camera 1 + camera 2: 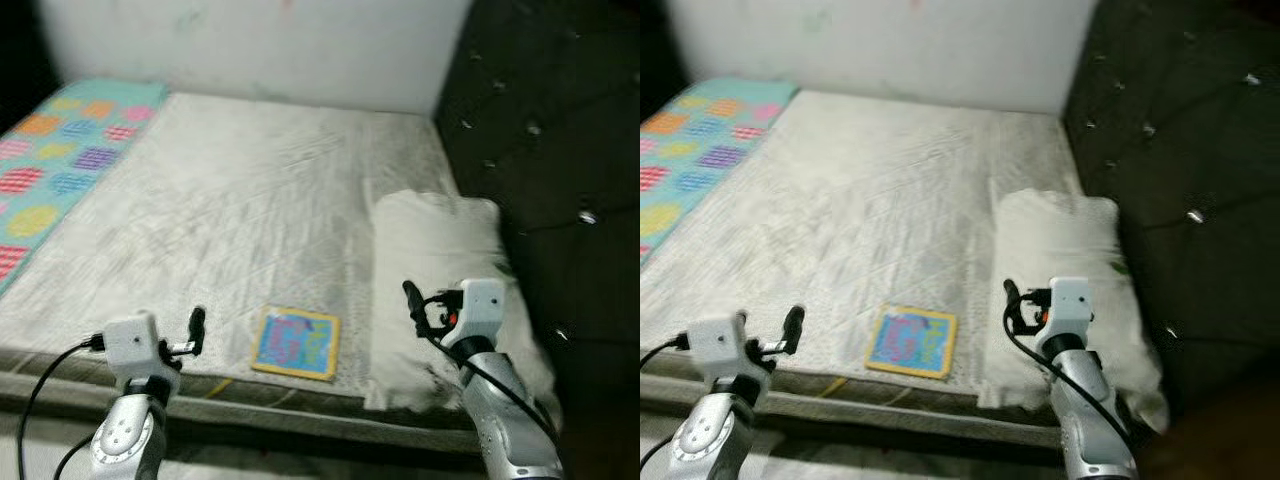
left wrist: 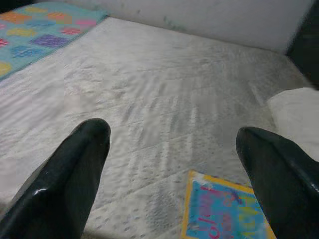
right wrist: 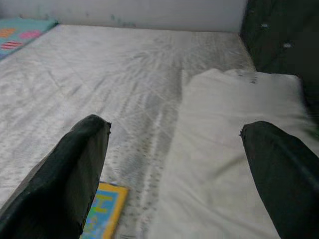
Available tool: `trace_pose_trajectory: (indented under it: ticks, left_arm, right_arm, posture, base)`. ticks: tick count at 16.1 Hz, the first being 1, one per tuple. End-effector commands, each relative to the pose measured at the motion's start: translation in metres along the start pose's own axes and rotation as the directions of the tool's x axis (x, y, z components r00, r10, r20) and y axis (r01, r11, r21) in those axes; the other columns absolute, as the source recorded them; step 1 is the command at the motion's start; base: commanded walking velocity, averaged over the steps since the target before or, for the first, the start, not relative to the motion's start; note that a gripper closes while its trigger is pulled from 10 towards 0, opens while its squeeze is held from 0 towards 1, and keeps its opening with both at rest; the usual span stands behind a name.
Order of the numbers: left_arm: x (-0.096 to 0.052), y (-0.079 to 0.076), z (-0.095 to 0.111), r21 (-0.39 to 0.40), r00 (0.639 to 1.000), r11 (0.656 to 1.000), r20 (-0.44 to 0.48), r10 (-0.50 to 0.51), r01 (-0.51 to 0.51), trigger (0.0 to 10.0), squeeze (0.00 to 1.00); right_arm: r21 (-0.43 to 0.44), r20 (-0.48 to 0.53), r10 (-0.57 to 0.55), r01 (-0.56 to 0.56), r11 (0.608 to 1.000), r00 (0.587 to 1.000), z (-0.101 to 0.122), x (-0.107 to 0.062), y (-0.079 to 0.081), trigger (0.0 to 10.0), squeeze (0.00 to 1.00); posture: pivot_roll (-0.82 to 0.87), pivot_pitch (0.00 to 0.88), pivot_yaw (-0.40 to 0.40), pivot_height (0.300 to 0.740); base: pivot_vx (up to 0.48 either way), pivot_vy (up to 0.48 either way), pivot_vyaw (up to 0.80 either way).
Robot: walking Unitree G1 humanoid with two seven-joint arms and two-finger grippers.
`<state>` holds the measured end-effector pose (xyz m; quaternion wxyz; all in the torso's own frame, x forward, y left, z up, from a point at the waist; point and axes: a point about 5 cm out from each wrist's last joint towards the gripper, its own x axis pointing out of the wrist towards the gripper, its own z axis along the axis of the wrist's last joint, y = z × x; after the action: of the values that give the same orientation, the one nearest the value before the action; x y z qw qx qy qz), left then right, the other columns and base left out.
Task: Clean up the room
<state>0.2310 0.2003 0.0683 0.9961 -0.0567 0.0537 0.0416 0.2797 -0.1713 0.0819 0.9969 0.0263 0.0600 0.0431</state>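
- I read this as the approach step: I'm standing at the near edge of the bed (image 1: 230,200), both arms raised, nothing picked up yet.
- The thing that looks out of place is the colourful book (image 1: 295,342), lying flat on the pale quilt near the bed's near edge, between my two arms.
- My left gripper (image 2: 172,164) hovers over the near edge just left of the book, its fingers spread wide apart and holding nothing.
- My right gripper (image 3: 174,174) hangs over the near end of the white pillow (image 1: 435,270), to the right of the book, fingers likewise wide apart and empty.
- Next, I judge, the left arm needs to shift right and down so its fingers straddle one edge of the book; it lies flat, so getting a finger under it may be awkward.
- The pillow sits by the dark tufted headboard (image 1: 540,160) on the right; I can't tell if it needs straightening.
- A patterned blanket (image 1: 60,150) at the far left is cut off by the frame.
- The book's cover print is too blurred to read, and the floor below the bed edge is dark.
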Motion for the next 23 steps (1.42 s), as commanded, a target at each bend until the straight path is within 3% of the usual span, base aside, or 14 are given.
trace_pose_trajectory:
  ticks: [1,23]
  left_arm:
    - [0.0002,-0.0027,0.0015,-0.001,1.000,1.000,-0.002,-0.010,0.010,10.0,0.00]
    - [0.0034,-0.0035,0.0070,-0.013,1.000,1.000,0.000,-0.029,0.029,10.0,0.00]
  right_arm:
    - [-0.002,0.002,0.007,-0.007,1.000,1.000,0.0027,-0.0010,-0.0004,10.0,0.00]
    - [0.021,-0.022,0.048,-0.048,0.999,0.999,0.0061,0.0025,0.0047,10.0,0.00]
  posture:
    - [-0.05,0.000,-0.053,0.740]
    - [-0.04,0.000,-0.063,0.740]
  base:
    - [0.000,0.000,-0.80]
    - [0.000,0.091,-0.04]
